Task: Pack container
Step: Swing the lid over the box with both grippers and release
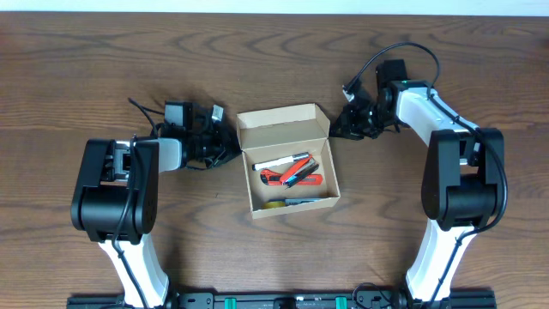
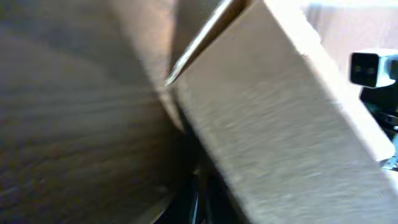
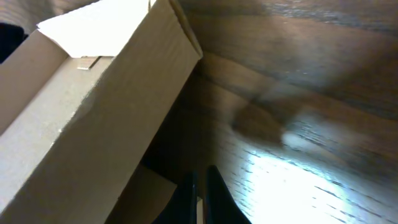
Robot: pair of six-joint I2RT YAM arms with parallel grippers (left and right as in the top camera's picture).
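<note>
The container point(image 1: 292, 204) is a small tan cardboard box at the table's middle, its flap lid point(image 1: 283, 128) standing open at the back. Inside lie a red utility knife point(image 1: 276, 178), a marker and other small items. My left gripper point(image 1: 228, 148) is low on the table against the box's left rear corner; in the left wrist view the box wall point(image 2: 280, 124) fills the right of the frame and the dark fingers point(image 2: 200, 202) look shut. My right gripper point(image 1: 340, 125) is by the lid's right edge; its fingers point(image 3: 199, 193) are together, beside the box point(image 3: 93, 118).
The brown wood table point(image 1: 480, 51) runs around the box on all sides. Both arm bases stand at the front edge, left point(image 1: 111, 189) and right point(image 1: 459, 189). Cables loop behind the right wrist point(image 1: 403, 51).
</note>
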